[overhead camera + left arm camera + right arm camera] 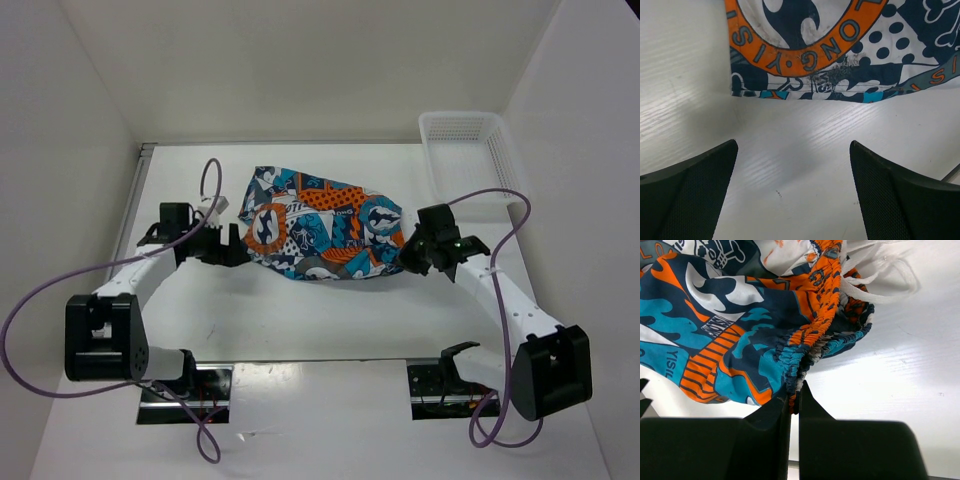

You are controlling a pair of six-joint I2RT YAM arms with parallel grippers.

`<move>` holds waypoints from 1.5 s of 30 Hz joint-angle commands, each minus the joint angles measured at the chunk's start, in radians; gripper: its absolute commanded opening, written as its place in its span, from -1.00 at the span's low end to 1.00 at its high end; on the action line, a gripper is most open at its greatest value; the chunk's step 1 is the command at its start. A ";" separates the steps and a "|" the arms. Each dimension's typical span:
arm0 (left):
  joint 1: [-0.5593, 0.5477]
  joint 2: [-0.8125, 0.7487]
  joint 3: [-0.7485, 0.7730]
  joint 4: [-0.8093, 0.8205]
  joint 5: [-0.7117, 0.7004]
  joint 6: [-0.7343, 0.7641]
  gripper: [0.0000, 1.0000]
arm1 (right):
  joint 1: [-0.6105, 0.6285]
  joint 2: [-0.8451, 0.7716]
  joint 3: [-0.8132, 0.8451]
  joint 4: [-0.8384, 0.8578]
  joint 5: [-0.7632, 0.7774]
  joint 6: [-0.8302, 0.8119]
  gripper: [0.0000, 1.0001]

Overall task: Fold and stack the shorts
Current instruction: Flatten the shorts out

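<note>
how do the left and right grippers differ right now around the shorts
The left gripper stands wide open; the right gripper is shut. The left gripper holds nothing, with bare table between it and the shorts; the right gripper pinches their gathered waistband. The left gripper sits at the shorts' left end, the right gripper at their right end. Both are black and low by the cloth.

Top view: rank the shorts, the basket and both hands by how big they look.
Largest to smallest:
1. shorts
2. basket
3. left hand and right hand: they look about alike, so I won't rank one over the other.
</note>
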 commanded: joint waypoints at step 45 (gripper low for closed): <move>0.066 0.173 0.536 0.015 0.093 0.004 -1.00 | -0.033 0.077 0.324 -0.022 0.027 -0.080 -1.00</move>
